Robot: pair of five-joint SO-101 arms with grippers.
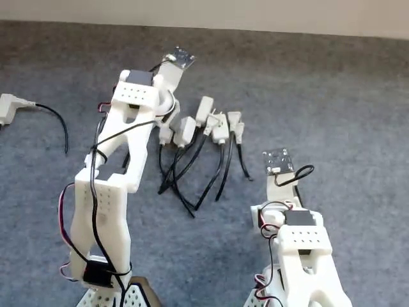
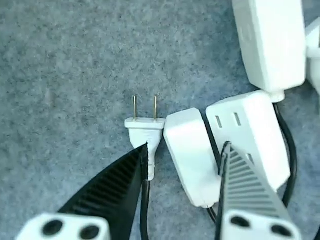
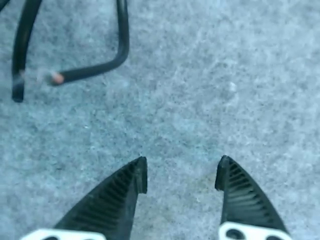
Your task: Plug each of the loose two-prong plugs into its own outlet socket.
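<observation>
On the grey, felt-like counter (image 1: 358, 89) we find a huddle of white plastic plugs and outlet blocks (image 1: 208, 125) near the middle. Their black cords (image 1: 171, 182) trail back toward the arms' bases. The white left arm (image 1: 118, 166) is extended to the near-left edge of this huddle, and its wrist view places the left jaws low over it. These jaws stand partly open and hold nothing. One black ribbed tip lies over the rear of a small white two-prong plug (image 2: 145, 131); whether it touches, we cannot tell. The other tip lies over the edge of a white square outlet block with two slots (image 2: 250, 135). Between the tips lies a rounded white outlet block (image 2: 187, 155), just beside the plug and against the square block's side. The plug lies flat and unplugged, its two metal prongs pointing away from the jaws onto bare counter. A larger white block (image 2: 272, 42) lies beyond the square one.

A lone white plug (image 1: 9, 107) with a curved black cord (image 1: 64, 128) lies well apart at the left edge of the high view.

The white right arm (image 1: 300, 246) sits folded near its base, apart from the huddle. The right jaws are open about as wide, empty, above bare counter. Near them we see the cut end of a black cord (image 3: 55, 78), showing a copper-coloured tip.
</observation>
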